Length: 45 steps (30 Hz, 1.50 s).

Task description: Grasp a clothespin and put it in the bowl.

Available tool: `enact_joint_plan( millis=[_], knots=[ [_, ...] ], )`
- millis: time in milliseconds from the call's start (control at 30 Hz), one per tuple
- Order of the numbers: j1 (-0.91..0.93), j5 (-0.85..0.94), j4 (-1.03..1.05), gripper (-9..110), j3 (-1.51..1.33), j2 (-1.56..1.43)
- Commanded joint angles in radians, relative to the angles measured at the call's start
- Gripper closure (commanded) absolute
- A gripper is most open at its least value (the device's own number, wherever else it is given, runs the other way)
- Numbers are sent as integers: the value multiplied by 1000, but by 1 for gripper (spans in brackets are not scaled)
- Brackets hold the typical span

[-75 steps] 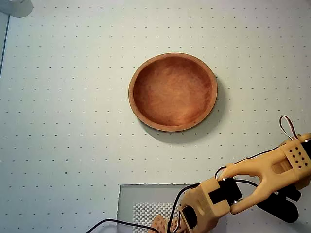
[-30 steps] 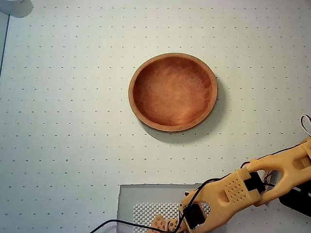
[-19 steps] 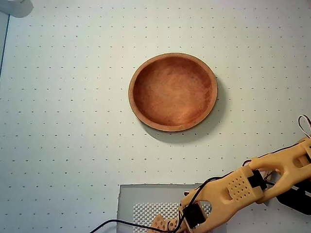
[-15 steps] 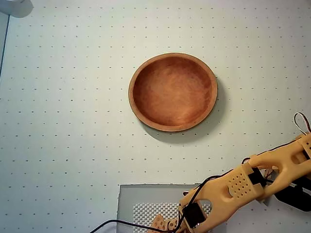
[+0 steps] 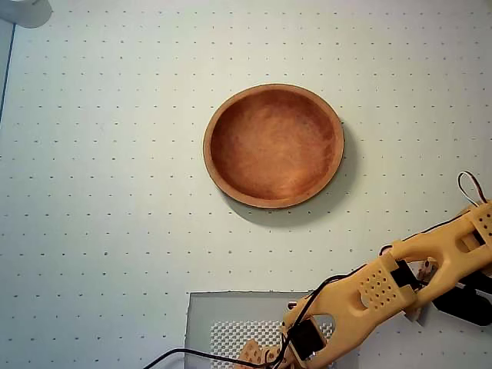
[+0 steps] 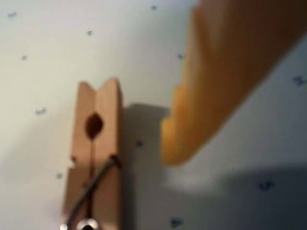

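Note:
The wooden bowl (image 5: pixel 274 145) stands empty on the dotted white table in the middle of the overhead view. The yellow arm reaches in from the bottom edge toward the right, and its gripper (image 5: pixel 257 357) is low at the right, over the table. In the wrist view the clothespin (image 6: pixel 96 153) lies flat on the table at lower left, metal spring toward the bottom edge. One yellow finger (image 6: pixel 192 120) hangs just right of it with a small gap and does not touch it. The other finger is out of view. Nothing is held. The arm hides the clothespin in the overhead view.
A grey square mat (image 5: pixel 219 311) with a meshed patch lies at the bottom of the overhead view, under the arm's base. A white object (image 5: pixel 23 11) sits at the top left corner. A black cable (image 5: pixel 184 355) trails along the bottom edge.

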<state>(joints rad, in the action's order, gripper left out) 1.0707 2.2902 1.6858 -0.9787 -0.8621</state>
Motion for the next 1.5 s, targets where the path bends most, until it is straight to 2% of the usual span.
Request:
enact_joint_plan(
  millis=[0, 433, 967, 1467],
  knots=[
    [6, -5, -8, 72, 46, -29],
    [6, -46, -20, 72, 52, 46],
    [8, -57, -21, 73, -49, -12],
    [8, -58, -21, 90, -49, -20]
  ],
)
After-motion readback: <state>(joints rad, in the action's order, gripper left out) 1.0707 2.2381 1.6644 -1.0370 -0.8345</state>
